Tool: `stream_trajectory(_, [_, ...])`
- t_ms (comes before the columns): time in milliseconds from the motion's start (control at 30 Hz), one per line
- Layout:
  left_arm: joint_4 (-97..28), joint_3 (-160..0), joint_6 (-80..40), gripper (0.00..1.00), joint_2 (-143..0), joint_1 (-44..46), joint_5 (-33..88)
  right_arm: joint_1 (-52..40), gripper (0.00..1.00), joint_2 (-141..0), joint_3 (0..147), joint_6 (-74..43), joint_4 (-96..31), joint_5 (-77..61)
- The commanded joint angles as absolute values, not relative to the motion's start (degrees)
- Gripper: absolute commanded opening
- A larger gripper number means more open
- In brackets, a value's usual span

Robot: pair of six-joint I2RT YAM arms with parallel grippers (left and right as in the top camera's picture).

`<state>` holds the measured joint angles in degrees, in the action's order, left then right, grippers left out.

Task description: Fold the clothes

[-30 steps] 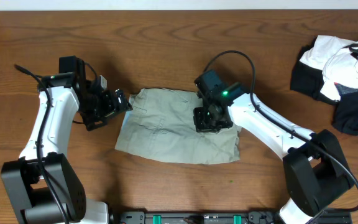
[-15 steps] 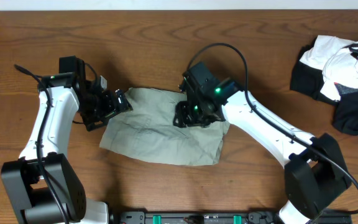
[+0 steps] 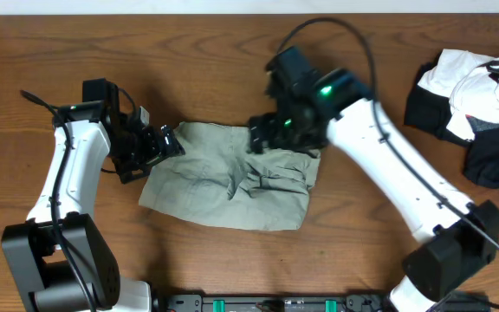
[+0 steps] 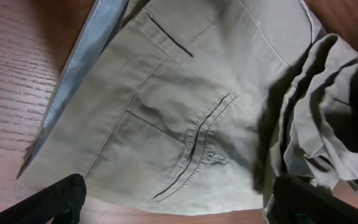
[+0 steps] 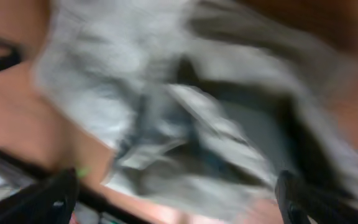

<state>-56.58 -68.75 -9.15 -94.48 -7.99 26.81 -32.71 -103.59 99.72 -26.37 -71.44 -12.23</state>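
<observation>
The clothes [image 3: 199, 184] are khaki shorts lying wrinkled on the wooden table, with the right part bunched into a rumpled fold [image 3: 275, 176]. The left wrist view shows the clothes [image 4: 185, 93] with a stitched back pocket and the bunched folds at right. My left gripper [image 3: 170, 144] is open at the garment's upper left edge, its fingers [image 4: 55, 199] wide apart with nothing between them. My right gripper [image 3: 280, 139] hovers open over the upper right of the shorts, blurred by motion. In the right wrist view the clothes [image 5: 185, 124] lie loose below the spread fingers [image 5: 42, 199].
A heap of black and white garments [image 3: 479, 104] lies at the far right of the table. A black rail [image 3: 275, 303] runs along the front edge. Bare wood surrounds the shorts.
My right gripper carried the garment's right part leftward, opened, and rose off it, leaving a bunched fold. The shorts shifted left. The left arm has not moved.
</observation>
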Motion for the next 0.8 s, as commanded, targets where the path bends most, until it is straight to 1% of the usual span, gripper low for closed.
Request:
stream_trajectory(0, [-56.7, -68.5, -8.6, 0.98, -94.6, -7.9, 27.0, -27.6, 0.99, -100.8, 102.3, -26.2, -75.8, -4.2])
stream_trajectory(133, [-56.7, -68.5, -8.6, 0.98, -94.6, -7.9, 27.0, -22.7, 0.99, -100.8, 101.4, -23.5, -80.6, -4.3])
stream_trajectory(300, [-56.7, -68.5, -8.6, 0.98, -94.6, -7.9, 27.0, -21.8, 0.99, -100.8, 95.9, -21.6, -79.4, -5.7])
stream_trajectory(433, [-56.8, -68.5, -8.6, 0.98, -94.6, -7.9, 27.0, -23.1, 0.99, -100.8, 88.4, -19.5, -73.5, -11.5])
stream_trajectory(600, [-56.7, -68.5, -8.6, 0.98, -94.6, -7.9, 27.0, -25.9, 0.93, -100.8, 79.2, -18.5, -63.7, -20.9])
stream_trajectory(700, [-56.7, -68.5, -8.6, 0.98, -94.6, -7.9, 27.0, -28.4, 0.89, -100.8, 76.8, -18.6, -59.1, -25.1])
stream_trajectory(767, [-56.7, -68.5, -8.6, 0.98, -94.6, -7.9, 27.0, -30.4, 0.89, -100.8, 76.7, -18.9, -57.4, -26.5])
